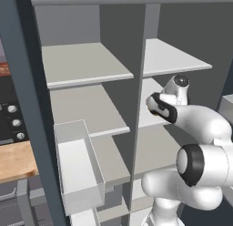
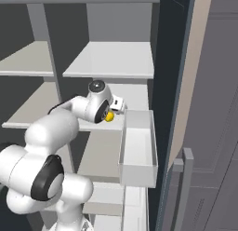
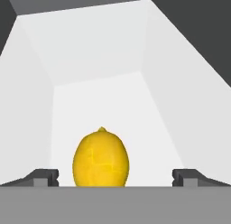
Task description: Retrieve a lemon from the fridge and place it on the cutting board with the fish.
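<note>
The fridge [image 1: 86, 61] stands open, with light grey shelves in two columns. A small bright-yellow lemon [image 3: 101, 157] lies on a pale shelf [image 3: 113, 92] in the right column, also seen as the lemon [image 2: 109, 117] just under my hand. My gripper [image 3: 116, 178] is open, its two dark fingertips [image 3: 43, 177] wide apart on either side of the lemon without touching it. From the right base view the gripper [image 2: 115, 110] reaches into that shelf from the left. The cutting board and the fish are out of view.
A grey door bin [image 2: 138, 151] hangs just right of the lemon's shelf, and another bin [image 1: 77, 170] sits on the left door. A central divider [image 1: 139, 106] splits the shelves. A black oven with knobs [image 1: 11, 120] and a wooden counter [image 1: 16, 161] lie far left.
</note>
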### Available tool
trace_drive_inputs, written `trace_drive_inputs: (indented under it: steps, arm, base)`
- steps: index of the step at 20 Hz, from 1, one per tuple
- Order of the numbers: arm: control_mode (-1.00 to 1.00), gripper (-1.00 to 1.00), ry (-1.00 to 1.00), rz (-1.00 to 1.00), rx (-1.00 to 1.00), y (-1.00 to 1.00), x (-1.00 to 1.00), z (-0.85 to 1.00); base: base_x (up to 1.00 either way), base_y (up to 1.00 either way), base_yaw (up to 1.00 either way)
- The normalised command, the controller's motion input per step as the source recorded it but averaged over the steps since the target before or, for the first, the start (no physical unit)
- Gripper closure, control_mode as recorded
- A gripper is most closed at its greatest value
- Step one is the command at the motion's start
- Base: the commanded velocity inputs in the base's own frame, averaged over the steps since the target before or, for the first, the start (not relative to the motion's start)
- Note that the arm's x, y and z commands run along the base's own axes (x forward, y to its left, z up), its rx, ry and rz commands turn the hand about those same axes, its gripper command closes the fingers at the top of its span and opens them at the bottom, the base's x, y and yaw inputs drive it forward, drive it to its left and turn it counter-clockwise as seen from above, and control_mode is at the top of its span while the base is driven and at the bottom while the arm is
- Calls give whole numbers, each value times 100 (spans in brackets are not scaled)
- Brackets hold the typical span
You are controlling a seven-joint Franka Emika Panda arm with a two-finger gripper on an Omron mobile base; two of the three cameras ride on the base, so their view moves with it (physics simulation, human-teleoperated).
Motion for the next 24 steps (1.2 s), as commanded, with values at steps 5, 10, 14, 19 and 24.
trace_drive_inputs:
  steps: [5,10,14,19,24]
  arm:
    - [-100,-100,0,0,0,0,31,-3]
    - [-100,-100,0,0,0,0,8,-2]
    - [-100,-100,0,0,0,0,0,-4]
    - [-100,-100,0,0,0,1,0,-4]
    - [-100,-100,0,0,0,4,0,-3]
  base:
    - [0,0,0]
    - [0,0,0]
    - [0,0,0]
    - [0,0,0]
    - [0,0,0]
